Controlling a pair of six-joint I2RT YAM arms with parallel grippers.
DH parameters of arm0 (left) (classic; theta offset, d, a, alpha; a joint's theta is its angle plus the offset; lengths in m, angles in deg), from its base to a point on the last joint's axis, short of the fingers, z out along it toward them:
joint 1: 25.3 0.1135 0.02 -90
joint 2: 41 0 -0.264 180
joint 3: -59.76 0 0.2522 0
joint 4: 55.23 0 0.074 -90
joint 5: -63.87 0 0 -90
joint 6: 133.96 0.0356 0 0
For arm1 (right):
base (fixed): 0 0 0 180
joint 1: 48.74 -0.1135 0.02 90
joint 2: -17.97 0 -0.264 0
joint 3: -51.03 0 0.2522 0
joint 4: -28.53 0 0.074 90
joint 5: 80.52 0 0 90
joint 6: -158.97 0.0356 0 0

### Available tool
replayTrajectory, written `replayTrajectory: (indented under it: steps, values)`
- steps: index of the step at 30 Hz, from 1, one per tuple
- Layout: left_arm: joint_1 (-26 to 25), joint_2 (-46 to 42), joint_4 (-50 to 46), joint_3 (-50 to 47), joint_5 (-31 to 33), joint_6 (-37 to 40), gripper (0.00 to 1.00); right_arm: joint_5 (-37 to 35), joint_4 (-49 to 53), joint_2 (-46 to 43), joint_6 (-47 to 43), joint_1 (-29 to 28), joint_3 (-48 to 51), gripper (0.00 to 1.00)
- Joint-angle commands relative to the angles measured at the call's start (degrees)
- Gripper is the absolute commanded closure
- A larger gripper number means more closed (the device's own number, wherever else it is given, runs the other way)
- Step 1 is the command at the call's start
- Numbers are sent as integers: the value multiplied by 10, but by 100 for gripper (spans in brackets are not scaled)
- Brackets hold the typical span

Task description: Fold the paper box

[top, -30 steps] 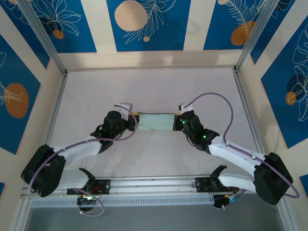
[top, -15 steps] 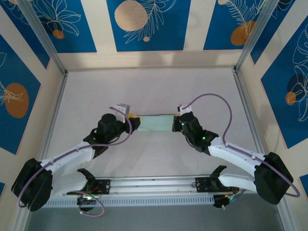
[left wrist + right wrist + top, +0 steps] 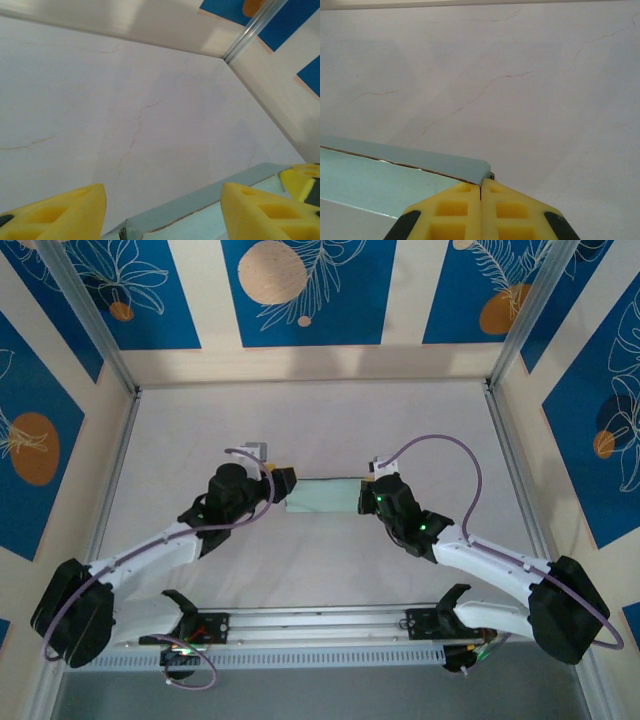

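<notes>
top external shows one paper box between two hands: left hand apart, right hand pressed together.

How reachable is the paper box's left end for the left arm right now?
Probably yes: the left gripper stands open right at that end of the paper box, with nothing in between.

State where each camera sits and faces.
Top external: above, behind the arms, looking down on the table; both arms show.
Left wrist: on the left hand, looking over the paper box; open fingers show.
Right wrist: on the right hand, looking across the table; shut fingers show.
All three share the paper box.
</notes>
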Motion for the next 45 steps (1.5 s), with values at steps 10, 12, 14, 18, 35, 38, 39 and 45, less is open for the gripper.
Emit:
replayTrajectory:
  steps: [10, 12, 14, 18, 35, 38, 39, 45]
  values:
    - [-13, 53, 73, -60, 29, -95, 42, -23, 69, 9, 34, -7, 17, 100]
    - [-19, 56, 82, -70, 35, -94, 42, -23, 71, 9, 35, -7, 17, 100]
    - [-23, 60, 90, -81, 41, -95, 43, -24, 73, 9, 37, -7, 16, 100]
    - [-29, 74, 105, -98, 51, -96, 45, -24, 79, 9, 42, -6, 13, 100]
    - [-32, 80, 92, -86, 60, -71, 54, 38, 113, -32, 20, 12, -26, 63]
    - [-32, 81, 87, -80, 60, -68, 54, 65, 120, -48, 25, 30, -30, 57]
    - [-33, 82, 85, -78, 60, -68, 54, 77, 122, -51, 24, 34, -30, 56]
    - [-33, 86, 81, -75, 63, -63, 54, 174, 113, -79, -10, 59, -24, 44]
